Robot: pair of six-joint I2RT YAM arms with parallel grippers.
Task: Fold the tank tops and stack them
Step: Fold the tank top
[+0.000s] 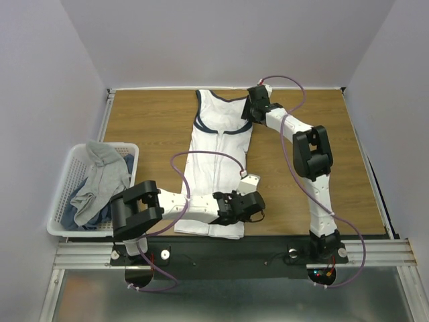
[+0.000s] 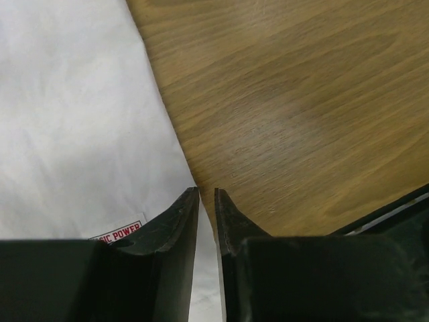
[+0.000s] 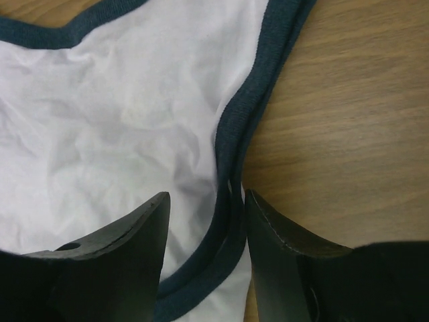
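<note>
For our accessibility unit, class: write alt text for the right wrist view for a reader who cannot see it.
The right gripper, its two black fingers apart, straddles the navy trim along one edge of the white tank top, seen close up. The creased top lies on a wooden table, visible at right.

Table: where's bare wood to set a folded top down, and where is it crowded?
Free: the wood right of the right arm, out to the table edge; the far-left patch between basket and white tank top. Crowded: the near edge, where the left arm lies across the top's hem; the far middle at the right gripper.
</note>
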